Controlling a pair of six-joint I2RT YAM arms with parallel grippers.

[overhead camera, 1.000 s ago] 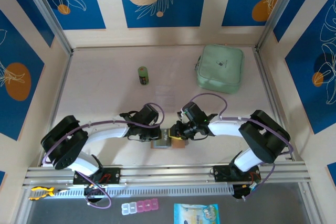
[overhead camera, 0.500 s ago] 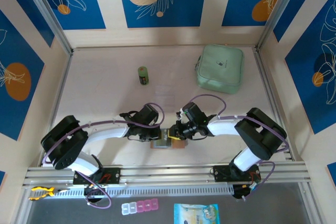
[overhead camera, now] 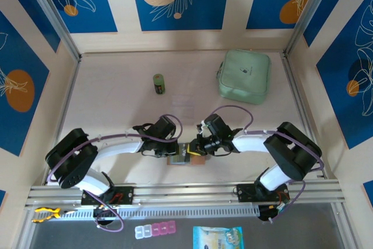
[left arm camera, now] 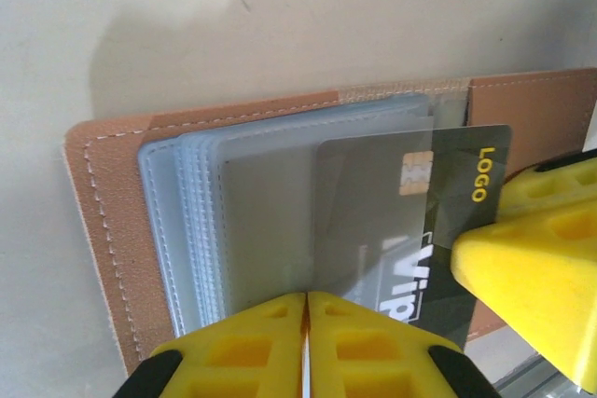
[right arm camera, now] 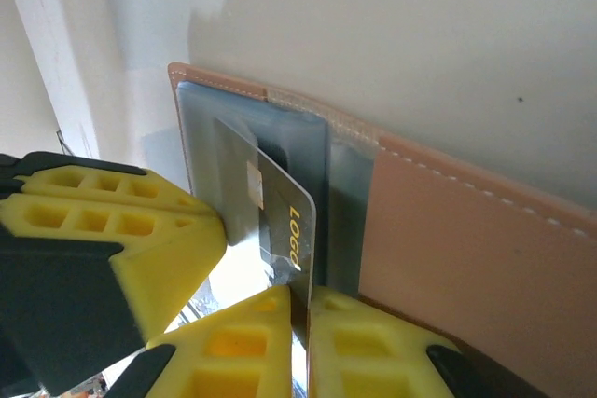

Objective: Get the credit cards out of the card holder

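At the middle of the table's (overhead camera: pixel 116 103) near edge, the open card holder (left arm camera: pixel 93 230) lies flat as the left gripper (left arm camera: pixel 306 300), fingers pressed together, pins its clear pockets (left arm camera: pixel 252 202). The right gripper (right arm camera: pixel 300 300) pinches a dark credit card (left arm camera: pixel 448 221), roughly half withdrawn. Extraction looks barely begun, and the other pockets' contents are unclear.

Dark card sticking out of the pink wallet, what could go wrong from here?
The right gripper pinches only an edge of the dark card, so it could slip off. The left gripper clamps the clear pockets right beside the card's buried end; if it pins the card too, the card holder may drag along.
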